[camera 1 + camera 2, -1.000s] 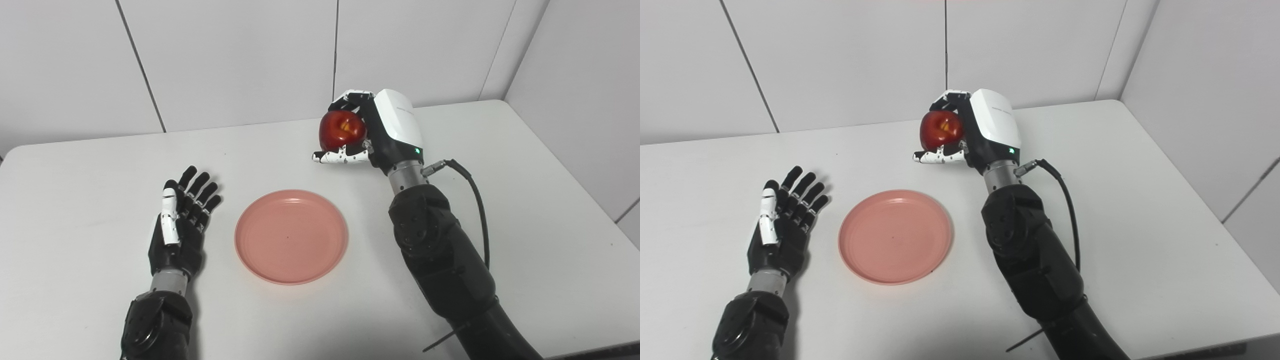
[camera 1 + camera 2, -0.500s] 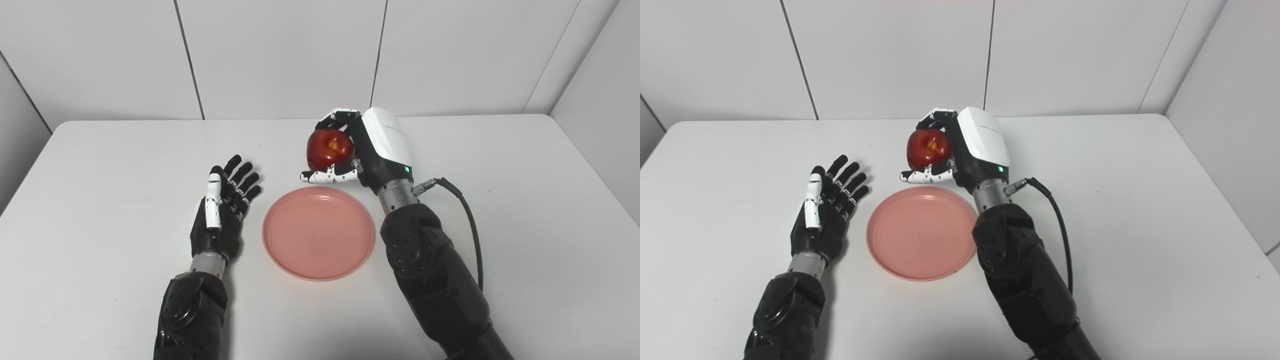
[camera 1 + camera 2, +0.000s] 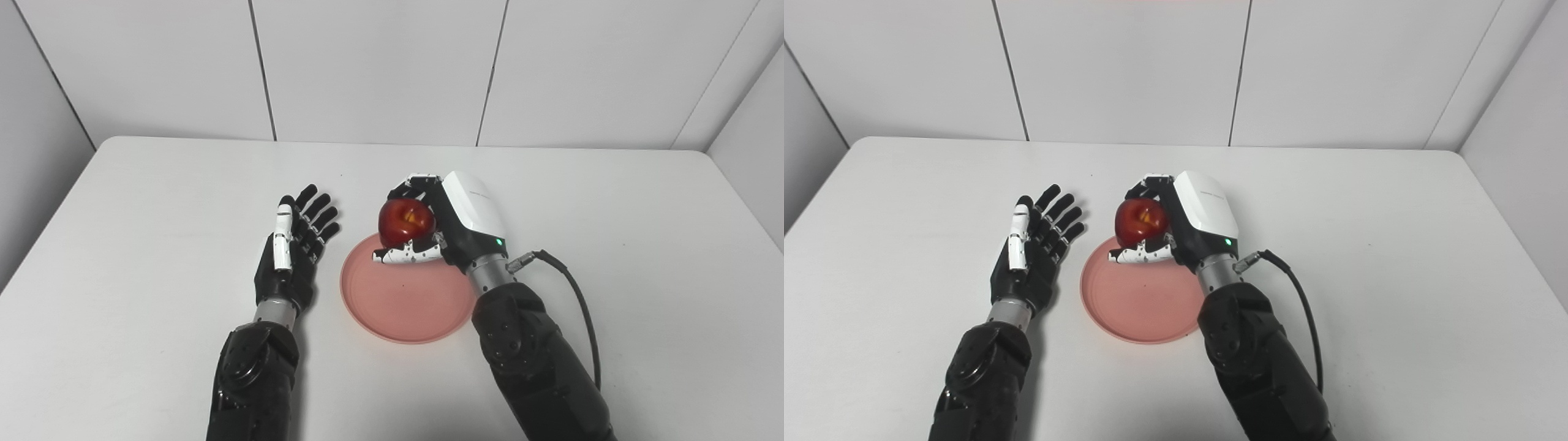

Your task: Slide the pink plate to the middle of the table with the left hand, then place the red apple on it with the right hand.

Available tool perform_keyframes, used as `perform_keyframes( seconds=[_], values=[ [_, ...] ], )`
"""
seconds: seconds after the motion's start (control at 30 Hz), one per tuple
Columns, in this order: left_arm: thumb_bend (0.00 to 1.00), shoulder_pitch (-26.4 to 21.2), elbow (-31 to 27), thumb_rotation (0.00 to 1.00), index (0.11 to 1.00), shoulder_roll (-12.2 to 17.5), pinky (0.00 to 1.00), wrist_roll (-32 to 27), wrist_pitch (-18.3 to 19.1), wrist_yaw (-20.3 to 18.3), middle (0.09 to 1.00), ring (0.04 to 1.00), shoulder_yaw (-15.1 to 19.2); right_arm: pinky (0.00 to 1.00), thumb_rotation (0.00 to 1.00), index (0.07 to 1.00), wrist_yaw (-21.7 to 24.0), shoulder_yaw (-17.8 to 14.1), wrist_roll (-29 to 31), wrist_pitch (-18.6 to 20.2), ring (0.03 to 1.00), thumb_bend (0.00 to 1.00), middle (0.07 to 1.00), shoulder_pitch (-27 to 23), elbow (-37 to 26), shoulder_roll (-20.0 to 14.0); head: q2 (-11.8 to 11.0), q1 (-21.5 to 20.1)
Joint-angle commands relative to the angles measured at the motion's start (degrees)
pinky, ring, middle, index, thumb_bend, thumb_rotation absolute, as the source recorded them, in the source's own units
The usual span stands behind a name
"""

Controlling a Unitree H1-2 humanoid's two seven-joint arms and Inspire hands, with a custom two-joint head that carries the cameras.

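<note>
Right hand (image 3: 450, 229) has fingers and thumb wrapped around the one glossy red apple (image 3: 406, 221), held above the 12 o'clock rim of the single round pink plastic plate (image 3: 409, 297), which lies flat near the middle of the white table (image 3: 153, 202). Left hand (image 3: 294, 257) at the plate's 9 o'clock, just beside it, fingers spread, holding nothing.

A glossy red apple (image 3: 405, 220) is held above the far rim of a round pink plate (image 3: 409, 300) lying mid-surface.
</note>
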Motion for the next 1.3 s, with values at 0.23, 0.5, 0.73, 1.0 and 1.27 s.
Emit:
perform_keyframes(
  seconds=[0.23, 0.5, 0.73, 1.0, 1.27],
  values=[
    [0.38, -0.5, 1.3, 1.00, 0.846, -0.1, 0.86, 0.7, 2.3, 1.7, 0.861, 0.855, 0.8, 0.23, 0.13, 0.486, 0.2, 0.6, -0.6, -3.1, 0.321, 0.52, 0.422, 0.1, -1.7, 0.2, 0.6, 0.5],
    [0.38, -0.6, 0.6, 1.00, 0.843, -0.2, 0.84, 1.0, 2.8, 2.0, 0.856, 0.847, 0.9, 0.20, 0.13, 0.486, 1.5, 1.2, -0.6, -2.8, 0.291, 0.52, 0.399, 0.8, -1.6, -0.1, 1.5, 1.2],
    [0.38, -0.8, 0.8, 1.00, 0.841, -0.4, 0.84, 1.1, 2.7, 2.2, 0.855, 0.845, 1.0, 0.23, 0.13, 0.486, 2.4, 1.5, -0.6, -2.9, 0.314, 0.52, 0.414, 1.4, -0.5, -0.5, 1.6, 1.3],
    [0.38, -0.8, 0.2, 1.00, 0.839, -0.7, 0.84, 1.0, 3.2, 2.7, 0.853, 0.842, 1.0, 0.20, 0.13, 0.486, 2.3, 2.0, -1.2, -2.9, 0.296, 0.52, 0.406, 1.6, 1.1, -0.8, 1.8, 1.2],
    [0.38, -0.8, 0.3, 1.00, 0.840, -0.7, 0.84, 0.8, 3.1, 2.6, 0.854, 0.843, 1.0, 0.22, 0.13, 0.486, 1.6, 1.8, -1.3, -3.2, 0.314, 0.52, 0.418, 1.7, 2.2, -1.1, 1.8, 1.2]
  ],
)
